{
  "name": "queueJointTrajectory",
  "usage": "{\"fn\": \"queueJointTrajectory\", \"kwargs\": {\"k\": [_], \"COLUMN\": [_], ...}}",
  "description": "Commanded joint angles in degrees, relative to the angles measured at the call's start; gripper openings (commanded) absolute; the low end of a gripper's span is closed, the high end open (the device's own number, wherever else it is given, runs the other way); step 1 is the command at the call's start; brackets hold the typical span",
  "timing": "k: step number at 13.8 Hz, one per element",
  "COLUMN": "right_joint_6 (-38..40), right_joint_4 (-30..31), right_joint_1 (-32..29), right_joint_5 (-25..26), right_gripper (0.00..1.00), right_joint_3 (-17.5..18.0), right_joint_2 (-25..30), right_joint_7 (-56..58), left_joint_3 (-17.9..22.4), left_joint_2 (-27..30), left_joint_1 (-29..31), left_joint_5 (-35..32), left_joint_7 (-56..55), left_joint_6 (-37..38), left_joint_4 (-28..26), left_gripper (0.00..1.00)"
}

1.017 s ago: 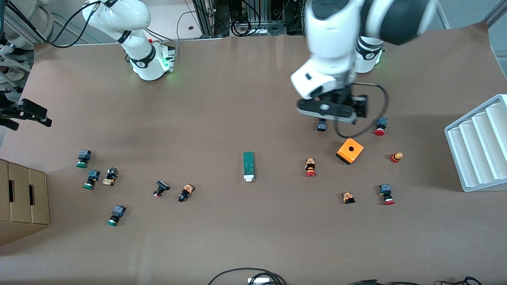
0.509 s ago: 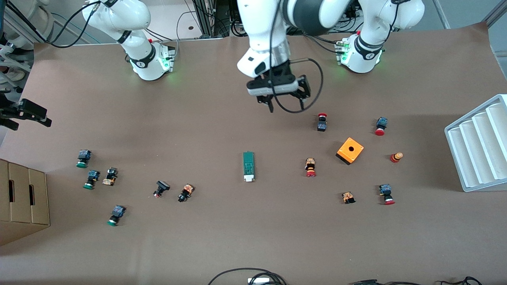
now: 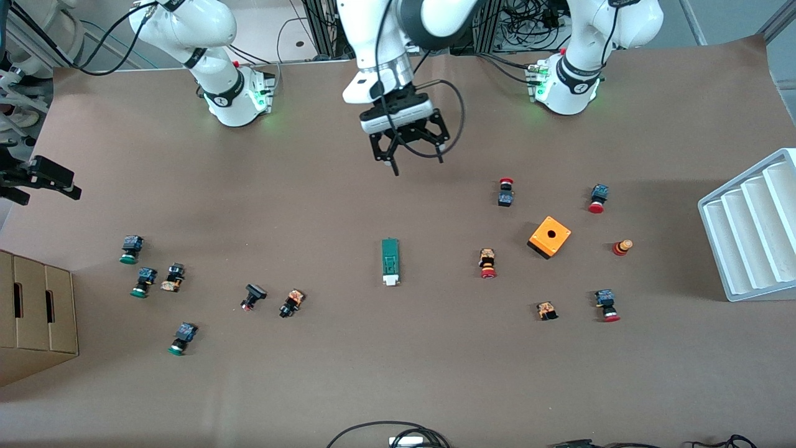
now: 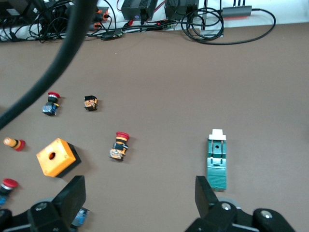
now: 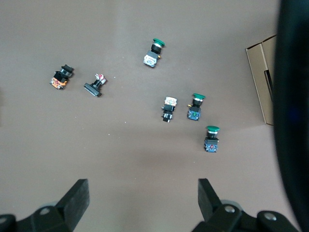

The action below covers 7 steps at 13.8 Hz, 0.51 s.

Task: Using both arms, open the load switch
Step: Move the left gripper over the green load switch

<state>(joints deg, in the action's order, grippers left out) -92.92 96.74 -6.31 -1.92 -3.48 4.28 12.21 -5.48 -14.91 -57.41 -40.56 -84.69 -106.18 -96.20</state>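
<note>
Light: I see even, soft light from above on the table [image 3: 398,386].
Shadows: short and faint under the orange box [image 3: 549,236] and the load switch [image 3: 390,262].
Glare: none on the matte table; green glow at both arm bases.
Blur: a cable [image 4: 53,72] close to the left wrist camera is out of focus; a dark blurred shape fills one edge of the right wrist view.

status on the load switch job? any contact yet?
Nothing done: load switch lies untouched mid-table. In hand: left gripper, open, hangs over bare table nearer the bases. Right gripper, open, waits over the green-capped buttons. Left: both grasps and the opening.
</note>
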Motion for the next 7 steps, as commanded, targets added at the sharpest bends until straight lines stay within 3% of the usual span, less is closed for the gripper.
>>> {"fn": "queueJointTrajectory", "kwargs": {"k": [1, 7], "right_joint_6": [0.2, 0.2], "right_joint_4": [-0.7, -0.7], "right_joint_1": [0.2, 0.2], "right_joint_5": [-0.3, -0.3], "right_gripper": [1.00, 1.00], "right_joint_3": [-0.2, -0.2], "right_joint_2": [-0.5, -0.5], "right_joint_7": [0.4, 0.4], "left_joint_3": [0.9, 1.4], "left_joint_2": [-2.5, -9.1], "left_joint_1": [-3.0, -8.4], "left_joint_5": [-3.5, -10.8], "left_joint_7": [-8.0, -26.6], "left_joint_6": [-0.6, -3.2], "left_joint_4": [0.2, -0.3], "left_gripper": [1.00, 1.00]}}
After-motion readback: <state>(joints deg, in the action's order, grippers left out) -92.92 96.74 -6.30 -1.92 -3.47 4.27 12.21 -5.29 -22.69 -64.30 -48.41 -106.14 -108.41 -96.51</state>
